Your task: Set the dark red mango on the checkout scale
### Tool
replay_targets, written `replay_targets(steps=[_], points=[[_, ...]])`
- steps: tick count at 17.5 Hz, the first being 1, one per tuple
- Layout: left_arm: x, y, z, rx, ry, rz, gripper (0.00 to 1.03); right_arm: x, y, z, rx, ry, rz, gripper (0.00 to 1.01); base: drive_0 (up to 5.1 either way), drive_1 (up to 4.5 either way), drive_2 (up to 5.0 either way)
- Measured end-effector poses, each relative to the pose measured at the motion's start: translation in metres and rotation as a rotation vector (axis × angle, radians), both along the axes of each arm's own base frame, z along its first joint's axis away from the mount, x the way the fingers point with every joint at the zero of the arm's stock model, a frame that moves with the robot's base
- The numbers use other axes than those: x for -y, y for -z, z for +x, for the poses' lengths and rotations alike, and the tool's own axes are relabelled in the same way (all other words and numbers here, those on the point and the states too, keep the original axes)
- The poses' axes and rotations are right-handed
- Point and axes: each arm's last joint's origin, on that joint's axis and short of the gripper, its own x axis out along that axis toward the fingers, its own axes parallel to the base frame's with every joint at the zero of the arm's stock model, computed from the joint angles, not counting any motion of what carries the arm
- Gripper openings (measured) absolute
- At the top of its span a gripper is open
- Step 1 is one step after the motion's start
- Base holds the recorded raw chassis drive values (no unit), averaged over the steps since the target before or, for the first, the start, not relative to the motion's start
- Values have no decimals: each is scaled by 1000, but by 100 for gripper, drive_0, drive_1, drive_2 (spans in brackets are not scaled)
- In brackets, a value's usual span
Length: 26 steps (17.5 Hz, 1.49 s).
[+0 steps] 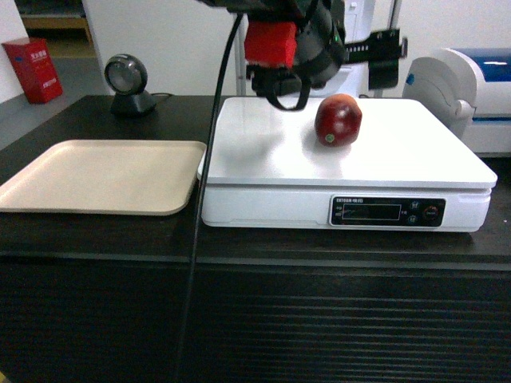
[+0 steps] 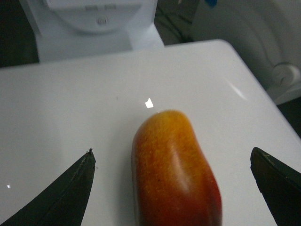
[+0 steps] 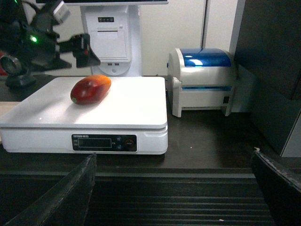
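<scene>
Black checkout [image 1: 96, 239] counter | dark red mango [image 1: 338, 120] lies on the scale [image 1: 399, 152] platter, far-centre | left gripper [image 1: 279, 94] spread open, just left of and above the fruit, not touching | right gripper [image 3: 178, 188] open, near, well apart | best: lift straight up without nudging the fruit.

Beige tray [image 1: 96, 177], black scanner [image 1: 128, 84], blue-lidded printer [image 3: 204, 80].

Our left gripper [image 1: 287, 94] is mostly black, rounded housing with a bright red block on its side and a thick black cable [image 1: 209, 159] hanging off it. There's a small green light on it too. Jaws are black, tapered, pointy wedges.
</scene>
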Motion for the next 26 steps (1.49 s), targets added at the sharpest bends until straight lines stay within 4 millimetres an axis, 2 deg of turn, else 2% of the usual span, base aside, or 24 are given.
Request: replay_targets(steps=[1, 2, 4, 6, 7, 8, 10, 11, 13, 15, 18, 19, 21, 22, 26], points=[[-2, -18, -6, 86, 10, 10, 98, 0, 0, 0, 0, 0, 0, 98, 0, 0, 0], [-6, -53, -25, 272, 84, -13, 98, 0, 0, 0, 0, 0, 0, 98, 0, 0, 0], [-22, -84, -60, 481, 189, -29, 98, 0, 0, 0, 0, 0, 0, 98, 0, 0, 0], [-67, -94, -83, 488, 120, -38, 98, 0, 0, 0, 0, 0, 0, 98, 0, 0, 0], [-97, -95, -96, 511, 51, -42, 98, 0, 0, 0, 0, 0, 0, 98, 0, 0, 0], [-129, -98, -115, 555, -34, -28, 98, 0, 0, 0, 0, 0, 0, 98, 0, 0, 0], [-172, -108, -162, 616, -149, -39, 98, 0, 0, 0, 0, 0, 0, 98, 0, 0, 0], [-189, -106, -182, 633, -205, -47, 98, 0, 0, 0, 0, 0, 0, 98, 0, 0, 0], [-222, -90, -208, 597, -316, -36, 98, 0, 0, 0, 0, 0, 0, 98, 0, 0, 0], [-244, -78, -237, 512, -410, 41, 80, 0, 0, 0, 0, 0, 0, 98, 0, 0, 0], [-275, -35, -294, 486, -424, 59, 44, 0, 0, 0, 0, 0, 0, 98, 0, 0, 0], [-276, -23, -306, 501, -433, 58, 31, 0, 0, 0, 0, 0, 0, 98, 0, 0, 0], [-274, -12, -316, 526, -409, 46, 8, 0, 0, 0, 0, 0, 0, 98, 0, 0, 0], [-274, -2, -320, 513, -408, 53, 2, 0, 0, 0, 0, 0, 0, 98, 0, 0, 0], [-274, 19, -334, 517, -408, 51, 2, 0, 0, 0, 0, 0, 0, 98, 0, 0, 0]])
